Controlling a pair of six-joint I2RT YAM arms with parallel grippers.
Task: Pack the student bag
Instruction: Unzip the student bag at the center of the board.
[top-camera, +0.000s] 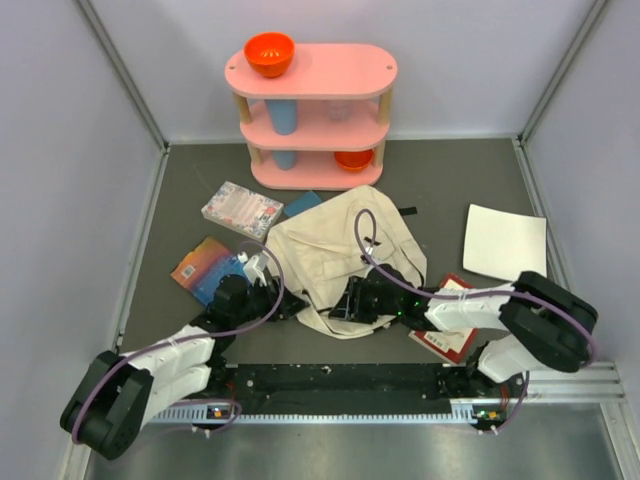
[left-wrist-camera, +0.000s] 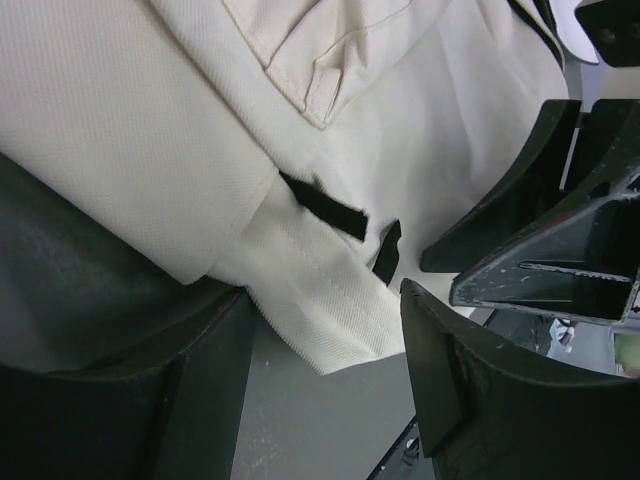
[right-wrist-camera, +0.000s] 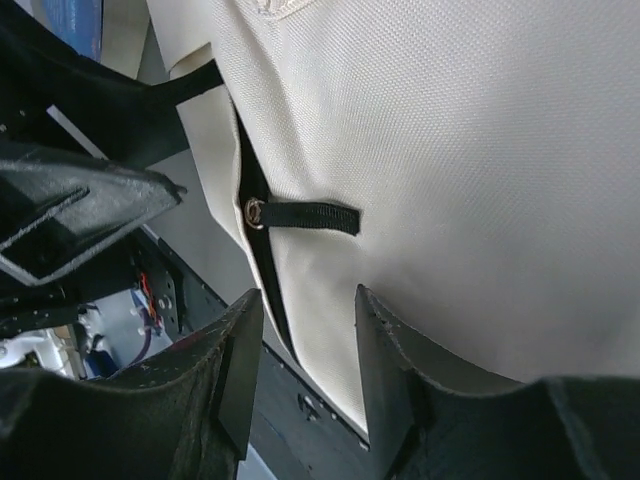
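The student bag (top-camera: 340, 250), cream canvas with black straps, lies slumped in the middle of the table. My left gripper (top-camera: 268, 292) is at its near-left edge. In the left wrist view that gripper (left-wrist-camera: 322, 295) is open, and the end of a cream strap (left-wrist-camera: 320, 320) reaches in between its fingertips without being pinched. My right gripper (top-camera: 348, 300) is at the bag's near edge. Seen from the right wrist, it (right-wrist-camera: 303, 300) stands open astride the bag's edge, below a black zipper pull (right-wrist-camera: 305, 216).
A pink shelf (top-camera: 312, 70) at the back holds an orange bowl (top-camera: 269, 53) and a blue cup (top-camera: 282, 115). A patterned book (top-camera: 241, 209) and a colourful book (top-camera: 203, 263) lie left of the bag. A white sheet (top-camera: 503, 241) lies right, a red book (top-camera: 447, 335) under my right arm.
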